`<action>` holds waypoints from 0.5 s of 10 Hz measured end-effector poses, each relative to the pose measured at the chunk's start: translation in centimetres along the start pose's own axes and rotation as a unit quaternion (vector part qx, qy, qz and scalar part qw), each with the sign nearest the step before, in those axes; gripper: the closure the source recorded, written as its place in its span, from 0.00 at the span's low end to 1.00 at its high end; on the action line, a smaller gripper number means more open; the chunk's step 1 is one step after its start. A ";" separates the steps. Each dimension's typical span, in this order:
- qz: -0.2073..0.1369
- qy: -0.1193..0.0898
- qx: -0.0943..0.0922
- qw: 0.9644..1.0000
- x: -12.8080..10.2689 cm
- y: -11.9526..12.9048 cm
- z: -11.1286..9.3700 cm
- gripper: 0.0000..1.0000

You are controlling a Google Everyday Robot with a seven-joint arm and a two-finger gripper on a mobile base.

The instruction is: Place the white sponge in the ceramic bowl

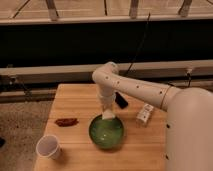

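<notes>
The gripper [107,110] pinches the white sponge [108,116], a small plain block, just above the far rim of the ceramic bowl [92,133], round and glossy green. On the wooden table [77,100], a black object [121,101] lies just behind the gripper, a whitish oblong [145,114] to the right, and a dark reddish piece [66,121] and a white cup [48,147] to the left.

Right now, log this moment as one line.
hand: above far rim of ceramic bowl | white sponge: at hand's tip, over bowl edge | white cup: front left of table, apart from bowl
</notes>
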 end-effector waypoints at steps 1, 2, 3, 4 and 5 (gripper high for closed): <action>-0.002 0.000 0.001 1.000 -0.3 -0.2 0.1 1.00; -0.005 0.001 0.005 1.000 -0.7 -0.6 0.2 1.00; -0.005 0.001 0.004 1.000 -1.2 -0.4 0.2 1.00; -0.004 -0.001 0.004 1.000 -1.3 -0.2 0.3 1.00; -0.005 -0.002 0.004 1.000 -1.3 -0.3 0.5 1.00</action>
